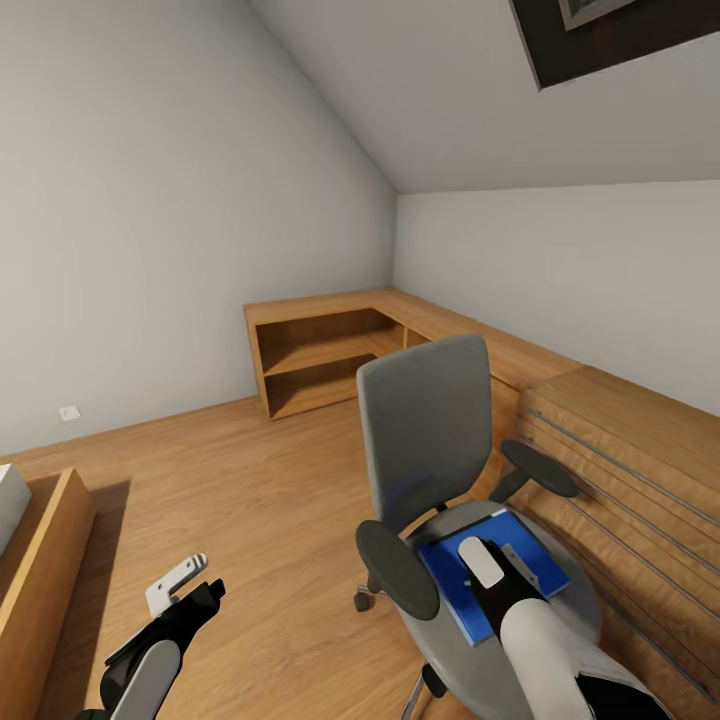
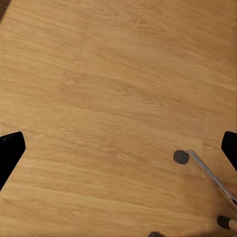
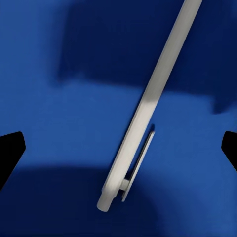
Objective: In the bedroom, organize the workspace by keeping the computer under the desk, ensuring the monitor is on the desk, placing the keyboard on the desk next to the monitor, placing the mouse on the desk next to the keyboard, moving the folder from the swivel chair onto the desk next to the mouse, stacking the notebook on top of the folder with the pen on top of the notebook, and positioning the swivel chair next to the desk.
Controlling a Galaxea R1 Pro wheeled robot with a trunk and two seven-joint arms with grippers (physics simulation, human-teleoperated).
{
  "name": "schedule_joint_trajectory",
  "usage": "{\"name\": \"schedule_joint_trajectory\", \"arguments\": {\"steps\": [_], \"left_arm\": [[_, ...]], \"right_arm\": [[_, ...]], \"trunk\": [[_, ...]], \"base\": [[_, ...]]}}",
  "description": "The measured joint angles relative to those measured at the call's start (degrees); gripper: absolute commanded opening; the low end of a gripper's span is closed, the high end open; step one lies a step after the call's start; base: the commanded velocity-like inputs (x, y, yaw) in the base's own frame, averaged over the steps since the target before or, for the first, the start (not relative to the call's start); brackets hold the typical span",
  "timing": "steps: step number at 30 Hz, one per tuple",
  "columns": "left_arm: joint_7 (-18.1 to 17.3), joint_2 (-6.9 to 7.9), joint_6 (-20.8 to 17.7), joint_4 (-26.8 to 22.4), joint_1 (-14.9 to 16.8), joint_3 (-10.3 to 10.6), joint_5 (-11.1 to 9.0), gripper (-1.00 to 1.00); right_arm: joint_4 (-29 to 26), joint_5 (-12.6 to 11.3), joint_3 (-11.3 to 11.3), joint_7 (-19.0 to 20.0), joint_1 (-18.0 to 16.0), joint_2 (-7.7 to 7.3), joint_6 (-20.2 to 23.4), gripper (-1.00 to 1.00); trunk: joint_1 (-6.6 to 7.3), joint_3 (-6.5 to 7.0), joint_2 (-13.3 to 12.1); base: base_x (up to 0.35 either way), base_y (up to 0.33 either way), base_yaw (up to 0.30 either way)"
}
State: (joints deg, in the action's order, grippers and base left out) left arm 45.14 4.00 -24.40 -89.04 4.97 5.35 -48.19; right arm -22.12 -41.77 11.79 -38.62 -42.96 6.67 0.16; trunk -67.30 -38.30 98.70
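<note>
Head view first: we see the swivel chair (image 1: 440, 470) on the wooden floor (image 1: 250, 500) beside a wooden chest (image 1: 640, 450), the folder (image 1: 450, 575) lying on its seat, our right gripper (image 1: 487, 562) low over it and our left gripper (image 1: 185, 590) beside the chair

Left wrist: fingers (image 2: 10, 153) spread wide above floor, a chair caster (image 2: 181, 157) near

Right wrist: jaws wide, the pen (image 3: 148, 103) lies on the folder between them

Floor (image 2: 108, 98): matt grained wood | swivel chair (image 1: 425, 430): grey cloth, chrome legs | folder (image 3: 59, 138): smooth blue | pen (image 3: 148, 98): matt white plastic
</note>
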Motion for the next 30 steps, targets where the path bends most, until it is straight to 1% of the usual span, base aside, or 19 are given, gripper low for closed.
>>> {"name": "schedule_joint_trajectory", "arguments": {"steps": [16, 20, 30], "left_arm": [[0.11, -0.01, 0.03, -0.16, 0.0, -0.09, 0.08, 1.0], [0.11, -0.01, 0.07, -0.17, 0.0, -0.09, 0.08, 1.0], [0.11, -0.01, 0.01, -0.17, 0.0, -0.1, 0.01, 1.0]], "right_arm": [[-0.03, -0.12, 0.0, -0.01, 0.0, -0.09, 0.07, 1.0], [0.0, -0.14, 0.0, -0.01, 0.0, -0.1, 0.07, 1.0], [0.0, -0.1, 0.0, -0.01, 0.0, -0.06, 0.07, 1.0]], "trunk": [[0.0, 0.0, 0.0], [-0.87, -0.71, 1.59], [-0.88, -0.72, 1.6]], "base": [[0.0, 0.0, 0.0], [0.0, 0.0, 0.0], [0.0, 0.0, 0.0]]}}
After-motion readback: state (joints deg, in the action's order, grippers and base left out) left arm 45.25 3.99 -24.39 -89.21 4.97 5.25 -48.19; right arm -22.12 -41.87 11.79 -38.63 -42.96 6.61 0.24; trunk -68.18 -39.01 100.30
